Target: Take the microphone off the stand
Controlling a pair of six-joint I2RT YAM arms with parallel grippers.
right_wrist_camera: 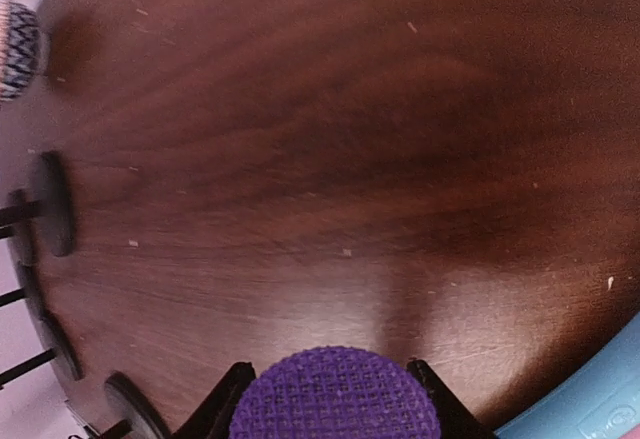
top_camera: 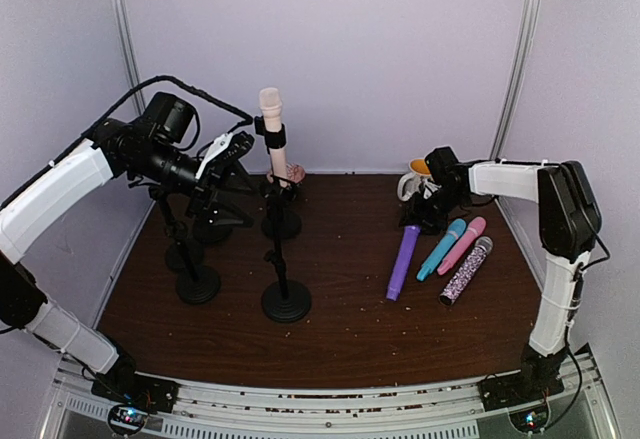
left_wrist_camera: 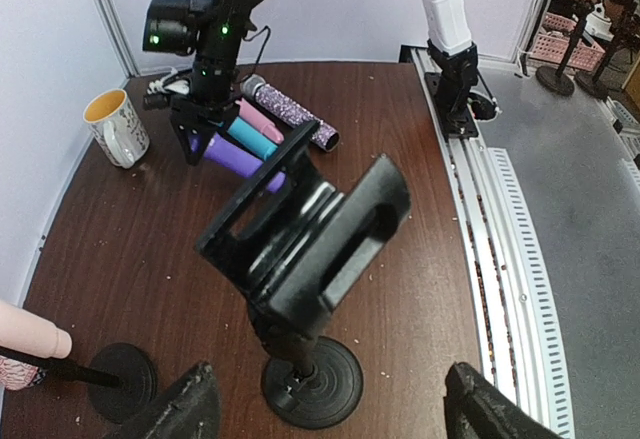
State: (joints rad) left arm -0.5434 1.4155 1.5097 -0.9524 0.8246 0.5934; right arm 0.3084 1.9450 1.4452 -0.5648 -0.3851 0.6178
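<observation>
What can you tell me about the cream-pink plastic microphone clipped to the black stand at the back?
The cream-pink plastic microphone stands nearly upright, clamped around its middle by the black clip of a stand. Its ringed head end points up. Its plain tail end points down, near the back wall. The body looks smooth. Only the clip appears to touch it.

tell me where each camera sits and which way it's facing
top external: high behind the robot, looking down at the table; left arm and right arm show.
left wrist: over an empty stand clip, facing the right arm; own fingers show.
right wrist: low over the table, facing the stand bases; fingers flank the purple microphone.
shared: all three show that purple microphone.
</observation>
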